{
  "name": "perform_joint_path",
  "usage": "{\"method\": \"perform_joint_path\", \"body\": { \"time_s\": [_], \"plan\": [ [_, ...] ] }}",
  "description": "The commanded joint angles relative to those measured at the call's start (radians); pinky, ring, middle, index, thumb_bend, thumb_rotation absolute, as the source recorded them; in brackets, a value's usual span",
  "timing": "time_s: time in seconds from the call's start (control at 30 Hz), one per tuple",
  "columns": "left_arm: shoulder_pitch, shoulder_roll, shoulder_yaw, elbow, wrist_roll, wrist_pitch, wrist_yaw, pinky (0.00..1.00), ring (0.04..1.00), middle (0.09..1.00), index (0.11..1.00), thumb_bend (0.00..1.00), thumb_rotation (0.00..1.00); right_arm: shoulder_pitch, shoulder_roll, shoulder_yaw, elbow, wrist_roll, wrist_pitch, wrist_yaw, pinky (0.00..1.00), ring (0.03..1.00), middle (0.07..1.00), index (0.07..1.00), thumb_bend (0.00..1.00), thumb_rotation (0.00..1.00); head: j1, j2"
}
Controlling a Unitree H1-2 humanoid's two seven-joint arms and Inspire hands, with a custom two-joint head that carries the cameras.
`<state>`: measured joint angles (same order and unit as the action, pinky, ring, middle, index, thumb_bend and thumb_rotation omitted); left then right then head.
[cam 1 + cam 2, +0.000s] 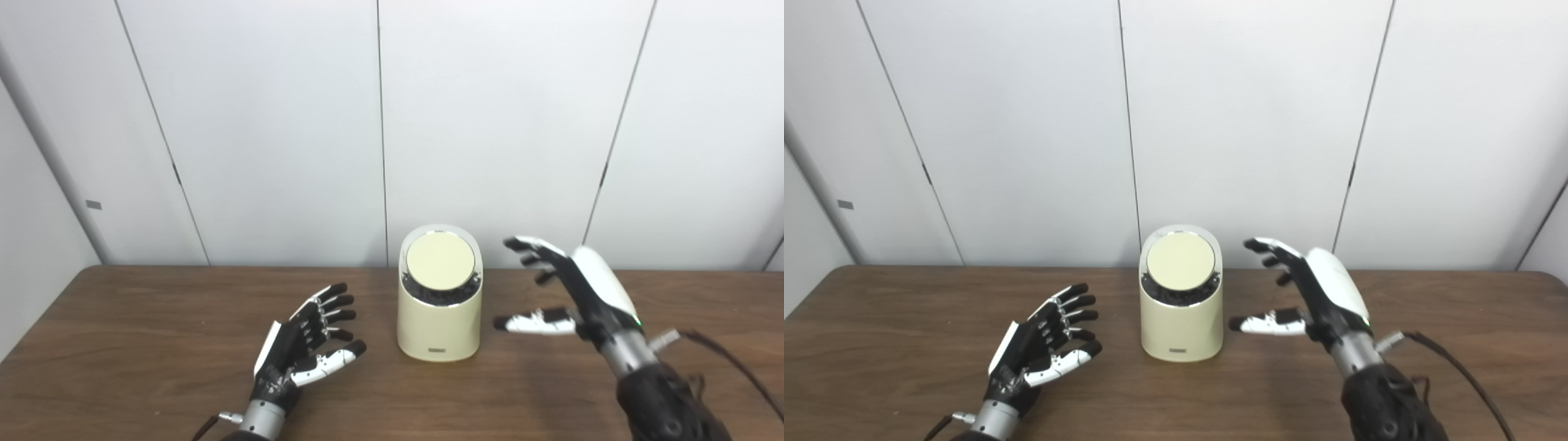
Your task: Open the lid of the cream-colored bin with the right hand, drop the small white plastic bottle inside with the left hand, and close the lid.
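Note:
The cream-colored bin (438,318) stands upright at the middle of the brown table (153,318), its round lid (440,261) tilted toward me and standing open, with the dark inside showing below it. My left hand (306,343) rests low over the table to the bin's left, palm turned toward the bin, fingers spread, holding nothing. My right hand (569,294) hovers to the right of the bin at about lid height, fingers spread and thumb pointing toward the bin, not touching it. No small white bottle shows in either view.
White wall panels (490,122) rise directly behind the table's far edge. A black cable (1458,373) trails from my right wrist over the right part of the table.

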<state>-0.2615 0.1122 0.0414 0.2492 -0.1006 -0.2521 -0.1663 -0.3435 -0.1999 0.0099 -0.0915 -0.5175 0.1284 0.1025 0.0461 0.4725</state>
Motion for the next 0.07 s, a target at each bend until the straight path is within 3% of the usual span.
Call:
{"method": "perform_joint_path", "body": {
  "time_s": [0.0,0.03],
  "plan": [
    [-0.041,0.017,0.0,-0.008,0.007,-0.034,0.001,0.61,0.759,0.81,0.845,0.73,0.09,-0.014,0.008,-0.019,-0.001,0.056,-0.047,-0.051,0.65,0.776,0.828,0.795,0.69,0.17,-0.006,0.001],
    [-0.042,0.018,0.0,-0.007,0.009,-0.037,0.002,0.61,0.759,0.808,0.842,0.73,0.09,-0.003,0.011,-0.024,0.012,0.073,-0.064,-0.061,0.65,0.774,0.827,0.801,0.69,0.17,-0.009,-0.001]
  ]
}}
